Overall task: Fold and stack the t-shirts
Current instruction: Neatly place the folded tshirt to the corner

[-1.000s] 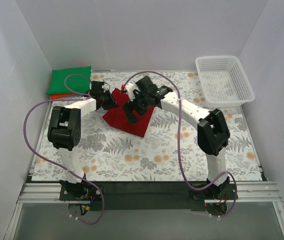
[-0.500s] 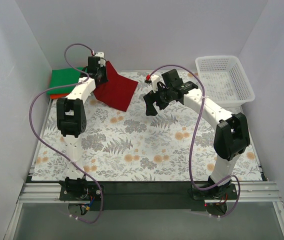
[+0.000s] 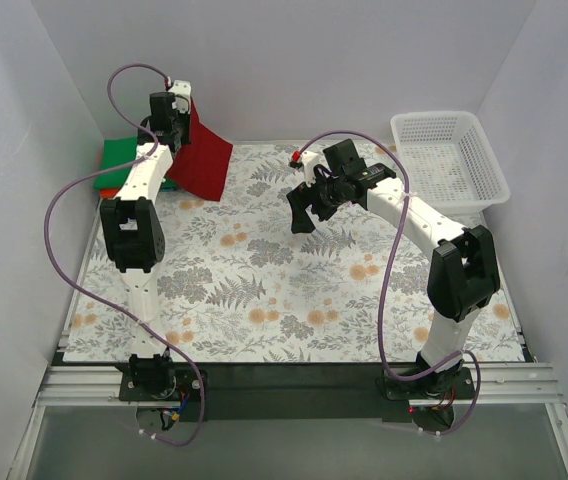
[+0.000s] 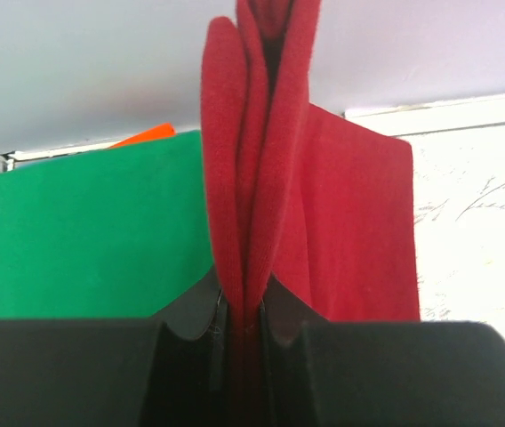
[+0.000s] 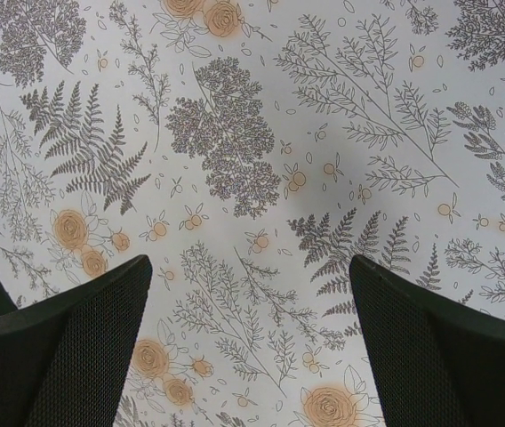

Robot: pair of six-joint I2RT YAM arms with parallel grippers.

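My left gripper (image 3: 178, 112) is shut on the folded dark red t-shirt (image 3: 202, 155) and holds it up in the air at the back left; the cloth hangs down from the jaws. In the left wrist view the red folds (image 4: 254, 178) are pinched between my fingers (image 4: 195, 311). Below it lies the folded bright green t-shirt (image 3: 122, 160) (image 4: 84, 231) on top of the orange t-shirt (image 3: 110, 190), of which only an edge (image 4: 146, 135) shows. My right gripper (image 3: 304, 207) (image 5: 248, 294) is open and empty above the floral cloth at mid-table.
A white lattice basket (image 3: 451, 160) stands at the back right, empty. A floral-printed cloth (image 3: 294, 290) covers the table. White walls close in the left, back and right sides.
My left gripper lifted the dark red shirt off the table middle and carried it back-left toward the green shirt. My right gripper stayed open and drew back to the right.
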